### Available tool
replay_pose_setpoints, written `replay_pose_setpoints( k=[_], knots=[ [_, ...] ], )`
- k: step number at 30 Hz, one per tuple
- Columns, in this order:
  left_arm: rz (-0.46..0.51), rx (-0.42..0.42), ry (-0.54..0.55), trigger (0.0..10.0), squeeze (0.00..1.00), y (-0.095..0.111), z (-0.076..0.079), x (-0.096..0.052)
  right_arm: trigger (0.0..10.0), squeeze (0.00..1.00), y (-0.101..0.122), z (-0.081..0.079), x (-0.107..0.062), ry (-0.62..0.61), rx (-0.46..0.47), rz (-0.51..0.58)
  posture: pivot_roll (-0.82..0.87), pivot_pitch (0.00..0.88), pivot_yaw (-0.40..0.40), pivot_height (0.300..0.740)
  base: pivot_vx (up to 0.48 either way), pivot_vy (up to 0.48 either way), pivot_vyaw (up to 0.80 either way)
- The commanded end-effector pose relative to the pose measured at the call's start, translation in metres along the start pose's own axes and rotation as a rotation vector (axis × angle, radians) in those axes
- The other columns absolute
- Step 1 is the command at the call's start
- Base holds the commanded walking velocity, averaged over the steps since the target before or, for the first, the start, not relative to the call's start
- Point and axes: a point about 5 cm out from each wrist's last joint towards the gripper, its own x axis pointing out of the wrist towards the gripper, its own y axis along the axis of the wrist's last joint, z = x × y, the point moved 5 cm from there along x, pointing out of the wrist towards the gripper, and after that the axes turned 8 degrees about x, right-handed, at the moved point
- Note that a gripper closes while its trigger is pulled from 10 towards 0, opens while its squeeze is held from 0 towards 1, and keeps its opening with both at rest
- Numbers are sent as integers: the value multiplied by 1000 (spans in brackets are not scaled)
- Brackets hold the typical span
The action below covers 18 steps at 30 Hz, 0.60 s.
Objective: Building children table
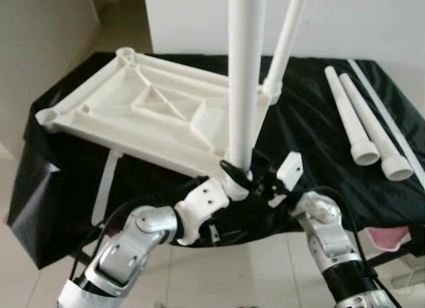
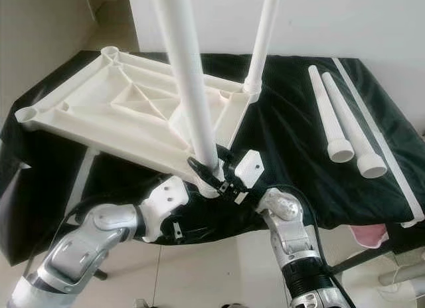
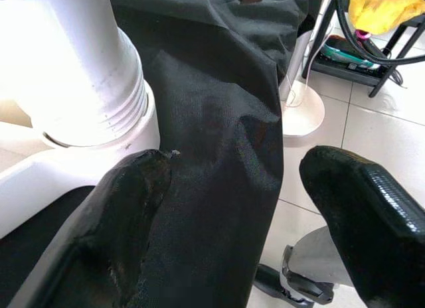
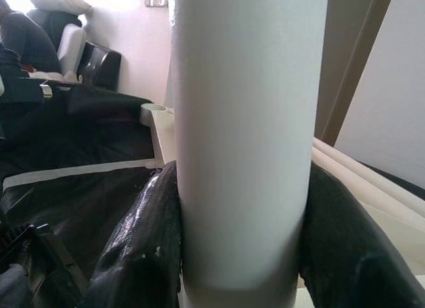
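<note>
Two glossy black fingers of the right pincer [image 2: 214,173] clamp the smooth round leg [image 2: 189,89]; left pincer [image 3: 252,222] seemingly apart.

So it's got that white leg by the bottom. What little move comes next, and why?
Probably a further twist of the leg into the corner socket of the upturned tabletop: the right end effector is clamped round it near its base, and the left end effector, open, sits beside the socket.

White upturned tabletop [image 1: 153,115] and white legs [image 1: 244,89] on a black cloth [image 1: 312,135]; black fingers [image 4: 143,248] grip the white leg.
</note>
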Motion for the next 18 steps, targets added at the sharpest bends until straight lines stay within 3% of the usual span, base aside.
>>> replay_pose_setpoints(
  k=[1,9,11,18],
  knots=[
    [0,12,5,10000,0,4,-1,-1,10000,0,-31,-10,-14,17,84,-120,16,116,-24,740,0,0,0],
    [1,14,5,10000,0,4,-2,-1,10000,0,-32,-4,-14,-27,137,-120,15,115,-22,740,0,0,0],
    [2,16,4,10000,0,6,-1,-1,10000,0,-37,6,-13,-96,229,-145,15,112,-22,740,0,0,0],
    [4,18,3,10000,0,7,-1,-1,10000,0,-40,11,-14,-144,313,-147,17,111,-22,740,0,0,0]
  ],
)
